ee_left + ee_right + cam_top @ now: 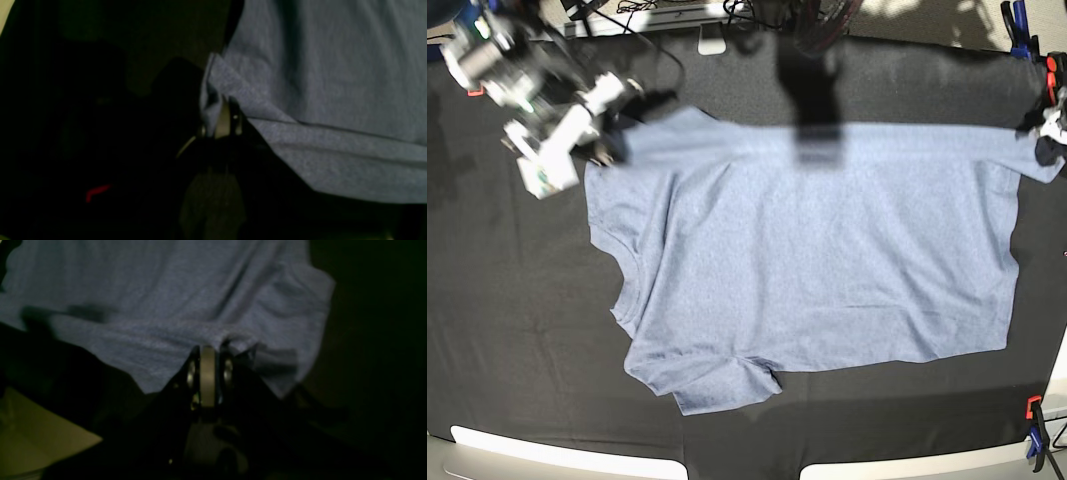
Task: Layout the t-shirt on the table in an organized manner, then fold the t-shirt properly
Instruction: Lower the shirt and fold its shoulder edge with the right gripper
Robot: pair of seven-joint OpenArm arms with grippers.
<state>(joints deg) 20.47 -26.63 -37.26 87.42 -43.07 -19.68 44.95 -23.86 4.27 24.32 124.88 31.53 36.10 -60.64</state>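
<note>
Black wrinkled cloth covered the whole table (517,330), and orange-black clamps (1034,428) held this cloth at the edges. The t-shirt (827,260) was spread out with its far edge held up in the air and only its near part on the cloth, plain blue-grey side up, filling the middle and the right part of the base view. Its collar pointed to the left side of that view and its bottom hem to the right side. One sleeve lay partly folded near the front edge of the table.

At the upper left of the base view, the right hand (208,350) was closed tightly on a fold of the shirt near the far sleeve; the right wrist view showed the cloth bunched just at the closed fingers (191,371). At the far right edge of the base view, the left hand (223,104) was also closed, and it pinched the far corner of the hem, where the fabric made a small pleat.
</note>
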